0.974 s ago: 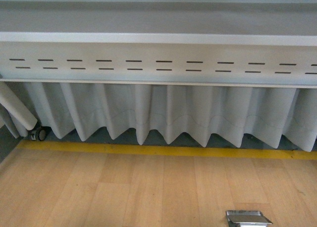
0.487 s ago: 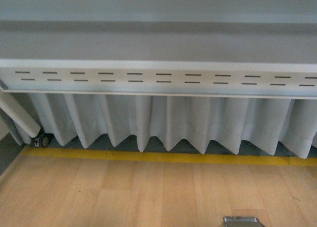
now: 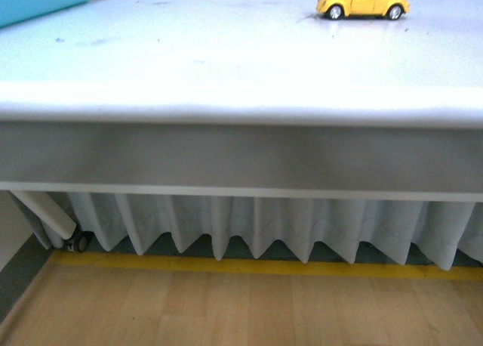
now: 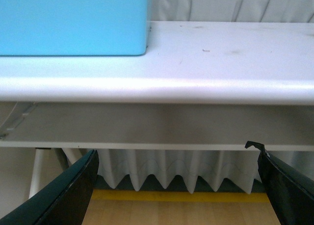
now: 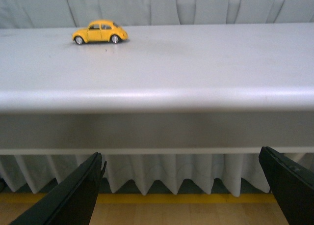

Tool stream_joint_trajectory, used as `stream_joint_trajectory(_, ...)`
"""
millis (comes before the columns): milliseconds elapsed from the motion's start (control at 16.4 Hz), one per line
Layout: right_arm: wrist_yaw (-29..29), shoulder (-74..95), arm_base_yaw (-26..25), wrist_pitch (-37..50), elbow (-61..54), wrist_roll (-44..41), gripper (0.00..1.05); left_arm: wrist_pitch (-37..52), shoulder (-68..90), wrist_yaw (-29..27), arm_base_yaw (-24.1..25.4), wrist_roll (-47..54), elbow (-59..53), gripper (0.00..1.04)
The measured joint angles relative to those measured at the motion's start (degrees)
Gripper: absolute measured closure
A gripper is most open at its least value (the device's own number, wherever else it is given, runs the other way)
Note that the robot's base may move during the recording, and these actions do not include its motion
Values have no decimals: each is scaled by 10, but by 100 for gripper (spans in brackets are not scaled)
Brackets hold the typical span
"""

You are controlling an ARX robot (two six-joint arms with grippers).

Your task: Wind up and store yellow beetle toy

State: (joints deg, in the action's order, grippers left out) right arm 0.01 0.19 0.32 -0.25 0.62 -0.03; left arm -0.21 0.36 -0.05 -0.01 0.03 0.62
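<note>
Yellow beetle toy (image 3: 364, 1) stands on its wheels on the table (image 3: 226, 59), about midway between the near and far edges, toward the right end, side-on to the robot. Teal bin (image 3: 38, 0) sits at the far left corner, well apart from the toy. Only its outer wall shows (inside hidden, contents cannot be told).

Left gripper (image 4: 174, 151): jaws spread wide, nothing between them, low in front of the table's near edge. Right gripper (image 5: 181, 154): the same, wide apart and empty.

Task not yet begun, by my reading.

Risks:
- Both grippers sit below the tabletop; a forward reach without rising first would likely strike the near edge.
- The toy rolls freely; a nudge from one finger could send it off the far edge.
- Clamping over the wheels would likely hinder winding.
</note>
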Motion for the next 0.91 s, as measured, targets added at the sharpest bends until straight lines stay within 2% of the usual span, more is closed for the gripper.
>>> stream_joint_trajectory(914,0,0,0,2,0,0,7,2,0,0,0,0,0,7)
